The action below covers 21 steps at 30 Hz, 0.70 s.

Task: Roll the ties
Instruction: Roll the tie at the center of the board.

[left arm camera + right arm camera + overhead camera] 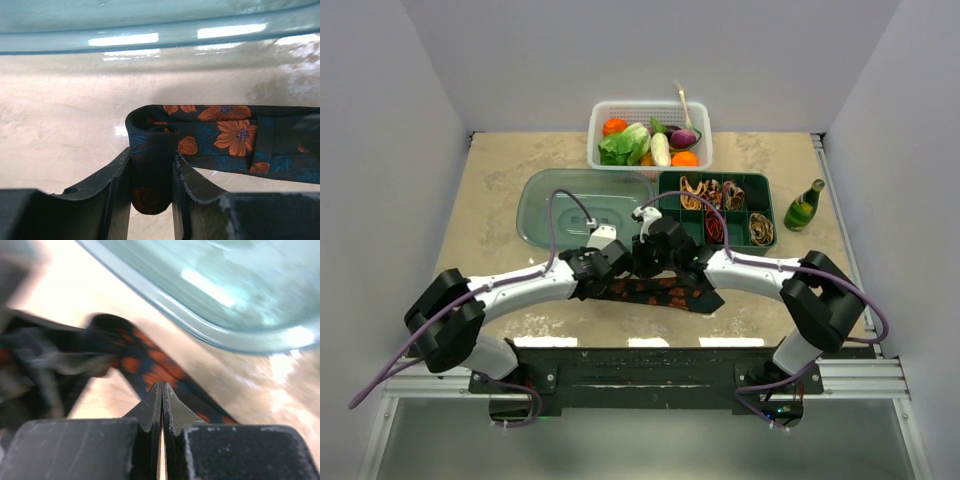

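Rolling looked barely started: the black tie [665, 292] lay mostly flat on the near table [500, 170], left gripper [152, 157] pinching its folded left end, right gripper [161, 387] shut tight beside it, while rolled ties [698, 190] sat in the far tray [720, 174].

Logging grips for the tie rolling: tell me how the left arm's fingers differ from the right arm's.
The left arm's black fingers stand apart, clamping a fold of the black necktie with orange flowers; the right arm's black fingers are pressed shut. The left pair plainly holds fabric; the right pair pinches none. Both are black and sit at that same tie.
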Motion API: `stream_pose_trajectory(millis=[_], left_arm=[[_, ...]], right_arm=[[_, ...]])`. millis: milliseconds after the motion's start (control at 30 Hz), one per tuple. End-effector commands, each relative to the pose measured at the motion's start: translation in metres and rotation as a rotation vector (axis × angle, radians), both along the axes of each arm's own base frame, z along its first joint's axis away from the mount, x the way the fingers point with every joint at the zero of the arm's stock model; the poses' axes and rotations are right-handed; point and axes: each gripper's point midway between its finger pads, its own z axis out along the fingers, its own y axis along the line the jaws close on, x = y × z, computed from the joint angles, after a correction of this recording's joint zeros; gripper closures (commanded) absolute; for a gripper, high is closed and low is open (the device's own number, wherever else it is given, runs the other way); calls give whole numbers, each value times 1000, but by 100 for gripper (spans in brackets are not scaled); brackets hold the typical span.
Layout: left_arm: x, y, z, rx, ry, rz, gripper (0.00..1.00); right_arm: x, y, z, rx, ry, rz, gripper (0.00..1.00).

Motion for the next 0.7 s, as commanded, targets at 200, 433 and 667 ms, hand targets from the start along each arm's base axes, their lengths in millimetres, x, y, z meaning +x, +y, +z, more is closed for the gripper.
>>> stream_pose_trajectory(millis=[200, 433, 667], left_arm=[[-10, 21, 7, 321, -34, 87, 100], [-10, 7, 1, 417, -65, 80, 100], [-15, -11, -17, 339, -29, 26, 92]], right_arm=[[1, -41, -18, -87, 10, -65, 100], [0, -51, -23, -98, 21, -81, 100], [-3, -54, -31, -106, 36, -85, 100]])
